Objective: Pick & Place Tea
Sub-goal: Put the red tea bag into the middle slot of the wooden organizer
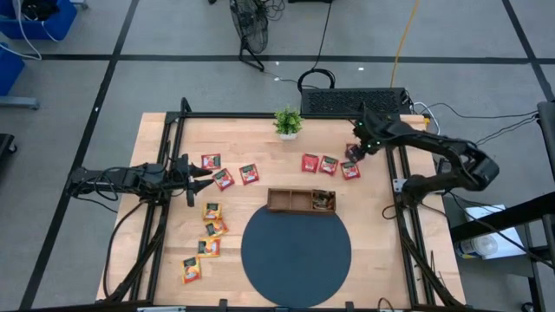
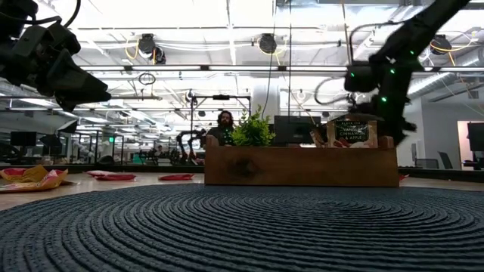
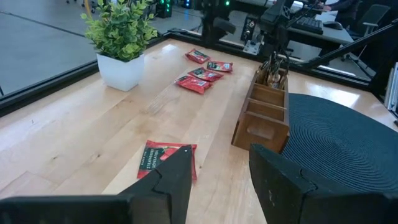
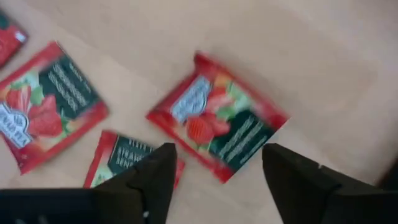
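At the bench's point(image 1: 165, 139) far right edge, your right hand point(image 1: 357, 149) is hovering with fingers spread, released, over a red strawberry sachet point(image 4: 217, 132); three more red sachets point(image 4: 43, 104) are lying just beside it. On the left side, your left hand point(image 1: 206, 172) is also sitting open, gripping nothing, pointing at a red sachet on the wood point(image 3: 165, 160). Yellow-orange sachets point(image 1: 211, 229) are lying scattered near the left front edge. The wooden tray point(image 1: 300, 201) is touching the far rim of the dark round mat point(image 1: 296, 250), already holding some sachets in its right compartment. The potted plant point(image 1: 288, 122) is standing at the far edge.
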Controlling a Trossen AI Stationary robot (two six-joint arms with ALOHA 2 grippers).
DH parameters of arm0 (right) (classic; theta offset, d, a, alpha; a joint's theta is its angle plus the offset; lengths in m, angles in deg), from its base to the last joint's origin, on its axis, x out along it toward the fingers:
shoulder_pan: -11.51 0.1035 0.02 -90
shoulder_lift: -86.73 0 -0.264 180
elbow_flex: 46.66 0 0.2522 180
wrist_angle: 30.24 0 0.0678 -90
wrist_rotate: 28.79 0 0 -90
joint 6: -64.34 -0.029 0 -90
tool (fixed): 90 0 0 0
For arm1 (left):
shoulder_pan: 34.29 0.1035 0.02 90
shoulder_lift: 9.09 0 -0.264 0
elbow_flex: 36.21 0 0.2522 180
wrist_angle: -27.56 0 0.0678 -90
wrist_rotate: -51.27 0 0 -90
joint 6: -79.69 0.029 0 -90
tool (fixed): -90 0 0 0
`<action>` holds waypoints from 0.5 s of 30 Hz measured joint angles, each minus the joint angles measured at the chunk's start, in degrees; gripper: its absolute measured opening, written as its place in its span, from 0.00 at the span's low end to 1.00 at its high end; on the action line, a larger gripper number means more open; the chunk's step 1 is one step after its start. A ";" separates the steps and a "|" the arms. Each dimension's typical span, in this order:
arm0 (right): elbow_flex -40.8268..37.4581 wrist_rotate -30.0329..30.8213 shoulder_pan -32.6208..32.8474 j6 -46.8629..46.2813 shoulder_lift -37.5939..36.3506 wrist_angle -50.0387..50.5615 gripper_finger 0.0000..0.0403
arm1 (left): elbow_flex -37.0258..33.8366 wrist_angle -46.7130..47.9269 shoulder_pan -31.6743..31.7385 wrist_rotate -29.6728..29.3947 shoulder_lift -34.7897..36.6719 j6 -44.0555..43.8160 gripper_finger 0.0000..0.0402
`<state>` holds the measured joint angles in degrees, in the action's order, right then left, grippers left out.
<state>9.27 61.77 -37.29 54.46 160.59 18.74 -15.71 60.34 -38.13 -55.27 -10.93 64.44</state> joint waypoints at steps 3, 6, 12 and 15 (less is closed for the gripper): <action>-2.22 -2.31 -3.05 -0.01 -0.10 -0.77 0.60 | 0.00 0.00 0.00 -0.01 0.00 0.00 0.40; -4.29 -1.96 -4.60 0.03 -0.10 -1.68 0.60 | 0.00 0.00 0.00 0.00 -0.01 -0.01 0.40; -8.69 -2.03 -5.99 -0.48 -0.10 -11.68 0.58 | 0.00 0.00 0.00 -0.01 -0.01 -0.01 0.40; -8.87 -1.15 -5.72 -1.62 -0.43 -13.08 0.57 | 0.00 0.00 0.00 -0.02 0.00 -0.02 0.40</action>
<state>0.40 60.62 -43.01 52.84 160.16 5.66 -15.71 60.34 -38.13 -55.29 -10.94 64.42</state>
